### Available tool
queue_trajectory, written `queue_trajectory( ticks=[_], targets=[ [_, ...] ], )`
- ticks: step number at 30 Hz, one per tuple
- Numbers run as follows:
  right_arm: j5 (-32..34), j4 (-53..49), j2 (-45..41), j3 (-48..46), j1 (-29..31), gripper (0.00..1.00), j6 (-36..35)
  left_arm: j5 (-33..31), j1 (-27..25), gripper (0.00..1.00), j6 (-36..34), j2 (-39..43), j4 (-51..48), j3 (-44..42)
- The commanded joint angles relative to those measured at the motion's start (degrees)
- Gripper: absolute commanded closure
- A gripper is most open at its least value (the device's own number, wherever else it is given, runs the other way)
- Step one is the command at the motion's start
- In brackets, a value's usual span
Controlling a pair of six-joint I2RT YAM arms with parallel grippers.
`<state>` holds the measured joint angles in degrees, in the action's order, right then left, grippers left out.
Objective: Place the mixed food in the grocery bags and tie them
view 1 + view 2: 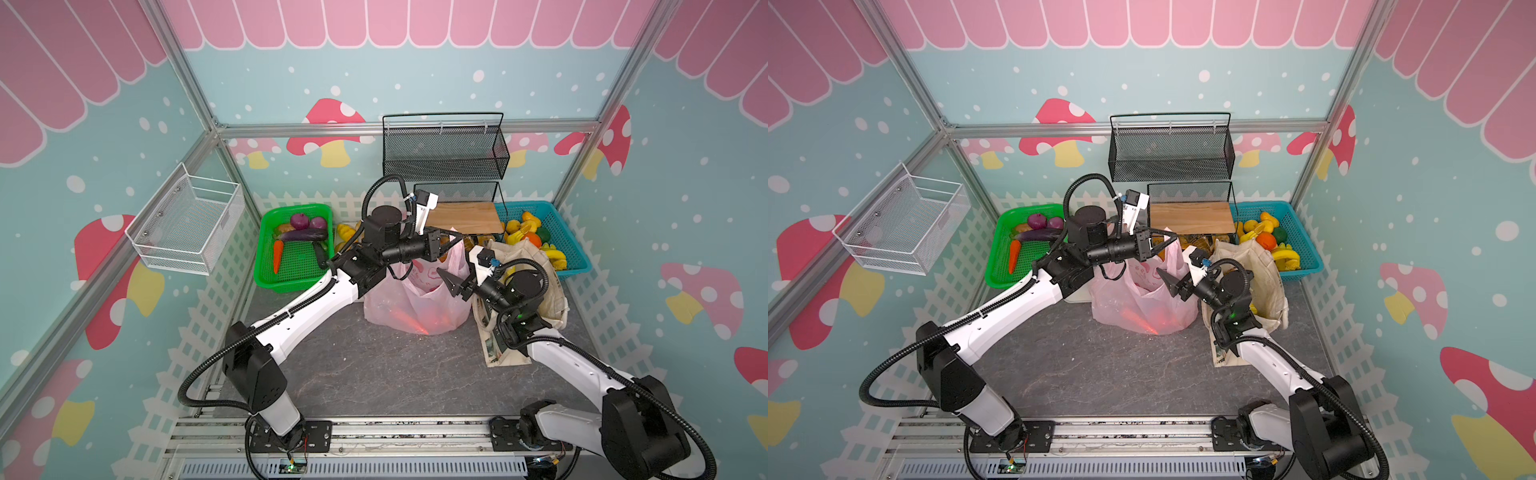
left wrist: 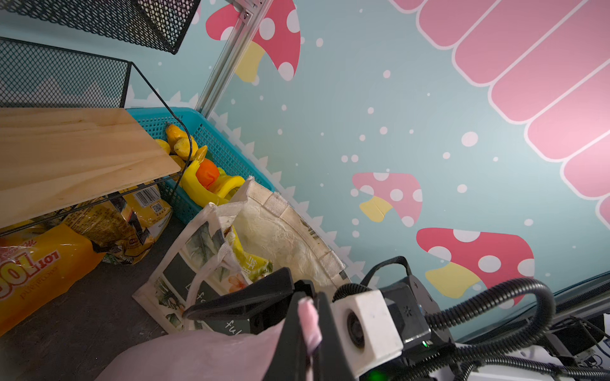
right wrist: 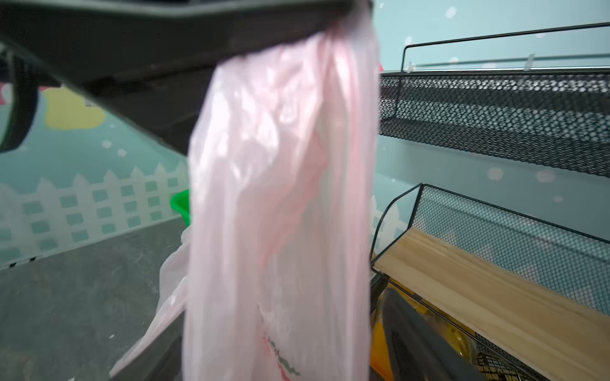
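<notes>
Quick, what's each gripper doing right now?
Left gripper: closed on a handle of the pink bag.
Right gripper: open, holding nothing, right beside that bag.

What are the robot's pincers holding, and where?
The left pincer pinches the pink bag by its handle. The right pincer is open, holding nothing.

Left arm (image 1: 307, 307), right arm (image 1: 573, 365): white shells, black joints, corrugated black conduits (image 2: 515, 287), white wrist cameras (image 1: 427, 202); left end effector (image 1: 457, 237), right end effector (image 1: 457, 286): black, wedge-shaped fingers (image 1: 451, 282).
</notes>
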<state>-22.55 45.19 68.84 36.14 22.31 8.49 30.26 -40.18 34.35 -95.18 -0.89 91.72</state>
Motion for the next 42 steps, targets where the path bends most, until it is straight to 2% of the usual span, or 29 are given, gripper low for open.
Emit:
queue_trajectory(
  ticks=[1, 5, 7, 8, 11, 14, 18, 22, 24, 28, 31, 38, 42],
  targets=[
    [18.2, 1.3, 0.2, 1.6, 4.7, 0.19, 2.0, 0.9, 0.1, 1.00, 1.0, 0.8, 1.9, -0.4],
    [34.9, 1.1, 2.5, 3.8, 8.5, 0.21, 7.8, 1.0, -0.1, 1.00, 1.2, 1.0, 2.1, -0.7],
    [43.6, -0.5, 3.9, 4.7, 9.8, 0.25, 11.0, 0.7, -0.1, 1.00, 1.3, 1.3, 2.3, -1.2],
    [45.8, -0.9, 4.9, 5.0, 9.9, 0.28, 12.2, 0.7, -0.1, 1.00, 1.2, 1.4, 2.3, -1.4],
    [47.8, -2.8, 9.0, 5.0, 10.0, 0.38, 15.3, 0.7, -0.1, 1.00, 1.2, 1.9, 2.5, -1.8],
    [45.6, -3.5, 12.8, 2.9, 10.0, 0.45, 17.6, 0.5, 0.0, 1.00, 0.9, 2.3, 2.4, -2.0],
    [42.8, 0.1, 11.9, -1.9, 10.0, 0.54, 16.4, 0.2, 0.3, 1.00, 0.8, 2.5, 2.5, -2.1],
    [37.6, 1.9, 8.6, -2.7, 10.0, 0.56, 10.2, 0.4, 0.7, 1.00, 0.6, 2.1, 2.3, -2.0],
    [33.4, 1.8, 6.9, -2.4, 9.7, 0.48, 6.6, 0.3, 1.0, 1.00, 0.5, 2.2, 2.2, -2.0],
    [21.6, -1.6, 2.5, -1.0, 7.9, 0.23, 0.2, 0.3, 1.1, 1.00, 0.4, 2.2, 2.0, -2.1],
    [12.3, -6.2, -0.4, 0.6, 5.6, 0.15, -3.9, 0.4, 1.2, 1.00, 0.3, 2.3, 2.0, -2.2],
    [-11.8, -12.9, -4.2, 3.1, -4.4, 0.11, -9.3, 0.6, 1.2, 1.00, 0.3, 2.3, 2.0, -2.0],
    [-20.4, -13.2, -2.8, 3.6, -7.5, 0.15, -11.6, 0.7, 1.2, 1.00, 0.3, 2.3, 1.9, -2.0]
  ],
)
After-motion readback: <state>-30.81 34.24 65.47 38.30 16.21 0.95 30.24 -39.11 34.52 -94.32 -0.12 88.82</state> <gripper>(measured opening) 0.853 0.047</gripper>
